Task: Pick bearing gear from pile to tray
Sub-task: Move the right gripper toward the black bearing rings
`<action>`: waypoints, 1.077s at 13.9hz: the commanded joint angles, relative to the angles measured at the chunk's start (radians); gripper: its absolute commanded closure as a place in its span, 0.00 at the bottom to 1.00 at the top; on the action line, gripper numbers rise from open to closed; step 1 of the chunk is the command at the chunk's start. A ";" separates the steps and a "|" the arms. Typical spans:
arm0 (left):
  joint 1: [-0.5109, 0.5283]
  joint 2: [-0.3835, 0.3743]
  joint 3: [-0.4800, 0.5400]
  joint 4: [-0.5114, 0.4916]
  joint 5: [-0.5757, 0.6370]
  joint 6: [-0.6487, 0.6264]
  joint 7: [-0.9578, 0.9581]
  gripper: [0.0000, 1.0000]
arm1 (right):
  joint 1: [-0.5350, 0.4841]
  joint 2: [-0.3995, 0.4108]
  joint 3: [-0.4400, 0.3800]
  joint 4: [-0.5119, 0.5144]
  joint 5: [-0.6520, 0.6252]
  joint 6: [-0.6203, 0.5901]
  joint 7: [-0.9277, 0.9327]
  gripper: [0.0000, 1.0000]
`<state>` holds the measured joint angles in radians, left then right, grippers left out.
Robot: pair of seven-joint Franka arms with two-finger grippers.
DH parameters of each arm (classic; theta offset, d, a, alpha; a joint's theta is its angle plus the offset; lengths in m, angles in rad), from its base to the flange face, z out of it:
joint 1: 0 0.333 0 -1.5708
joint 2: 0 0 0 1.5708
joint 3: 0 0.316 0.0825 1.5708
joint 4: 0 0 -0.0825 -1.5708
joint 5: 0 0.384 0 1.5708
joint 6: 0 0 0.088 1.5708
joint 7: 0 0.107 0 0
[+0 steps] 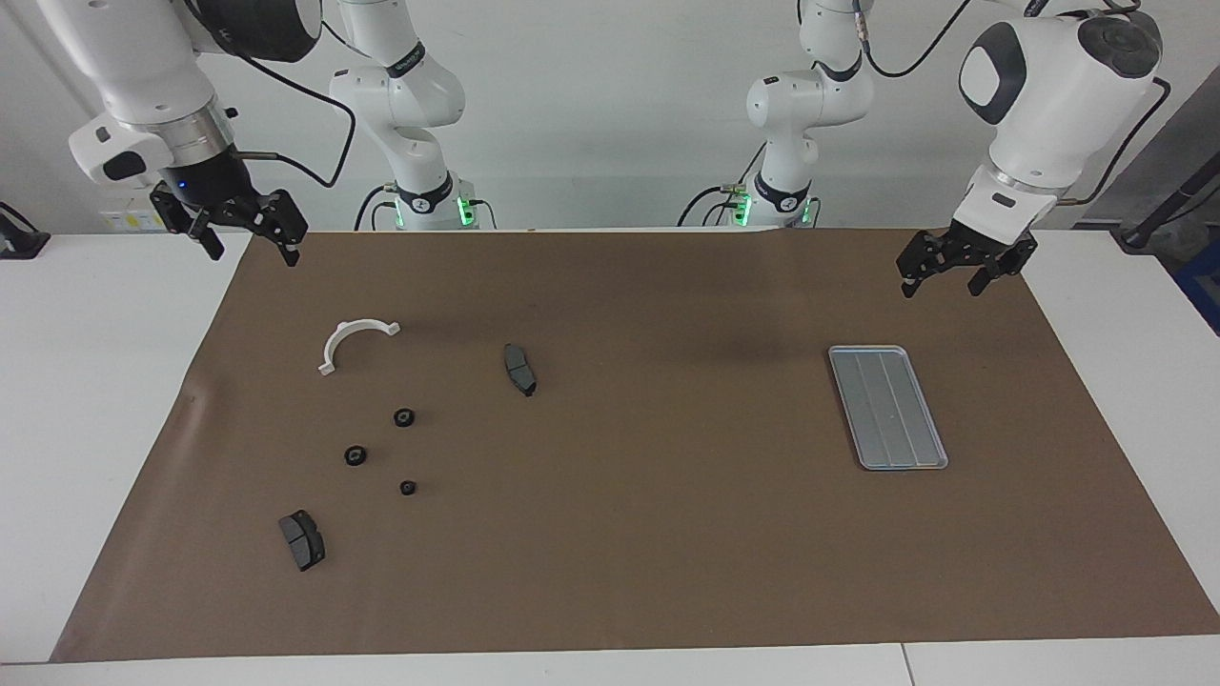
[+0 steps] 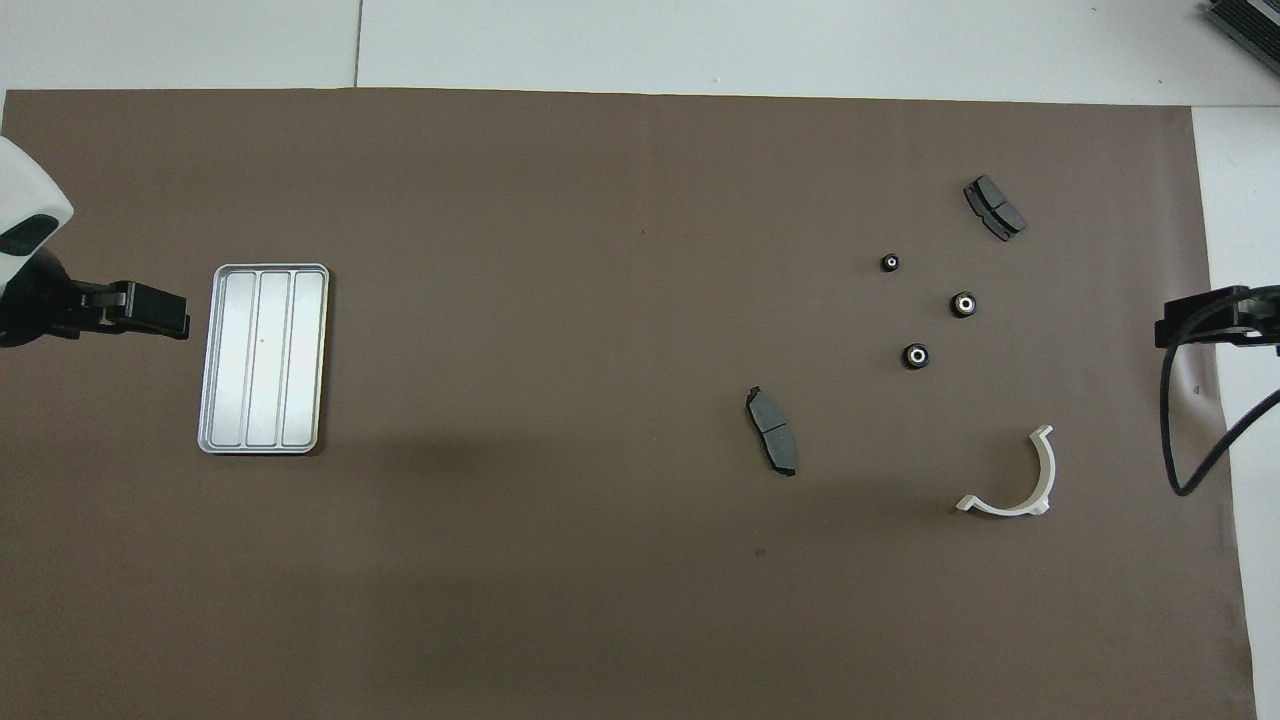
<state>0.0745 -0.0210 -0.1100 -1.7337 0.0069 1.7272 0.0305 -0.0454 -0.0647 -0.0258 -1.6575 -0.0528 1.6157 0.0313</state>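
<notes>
Three small black round bearing gears (image 1: 404, 416) (image 1: 355, 455) (image 1: 408, 488) lie loose in the pile toward the right arm's end of the brown mat, seen from above as gears (image 2: 915, 356) (image 2: 962, 305) (image 2: 890, 263). Around them lie a white half-ring bracket (image 1: 355, 341) and two dark grey brake pads (image 1: 519, 369) (image 1: 302, 539). The silver grooved tray (image 1: 886, 407) (image 2: 264, 358) lies bare toward the left arm's end. My right gripper (image 1: 253, 252) (image 2: 1165, 330) hangs open over the mat's edge, holding nothing. My left gripper (image 1: 942, 284) (image 2: 182, 316) hangs open over the mat beside the tray, holding nothing.
The brown mat (image 1: 667, 534) covers most of the white table (image 1: 95, 400). Both arm bases (image 1: 424, 195) (image 1: 782, 195) stand at the robots' edge. A black cable (image 2: 1185, 440) droops from the right arm over the mat's edge.
</notes>
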 commanded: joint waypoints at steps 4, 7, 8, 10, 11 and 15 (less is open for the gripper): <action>0.008 -0.022 -0.002 -0.015 0.010 -0.012 0.014 0.00 | -0.005 -0.010 0.007 -0.019 0.004 0.004 -0.016 0.00; 0.008 -0.022 -0.002 -0.015 0.010 -0.014 0.014 0.00 | -0.004 -0.010 0.009 -0.030 0.004 0.036 -0.010 0.00; 0.008 -0.022 -0.002 -0.015 0.010 -0.012 0.014 0.00 | -0.002 -0.010 0.009 -0.039 0.004 0.062 -0.008 0.00; 0.008 -0.022 -0.002 -0.015 0.010 -0.014 0.014 0.00 | -0.002 0.012 0.009 -0.044 0.033 0.105 -0.013 0.00; 0.008 -0.022 -0.002 -0.015 0.010 -0.012 0.014 0.00 | -0.002 0.026 0.009 -0.048 0.037 0.121 -0.013 0.00; 0.008 -0.022 -0.002 -0.014 0.010 -0.014 0.014 0.00 | -0.002 0.164 0.009 -0.051 0.039 0.269 -0.019 0.00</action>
<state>0.0745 -0.0210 -0.1100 -1.7337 0.0069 1.7272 0.0305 -0.0418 0.0262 -0.0211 -1.7101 -0.0308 1.8105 0.0314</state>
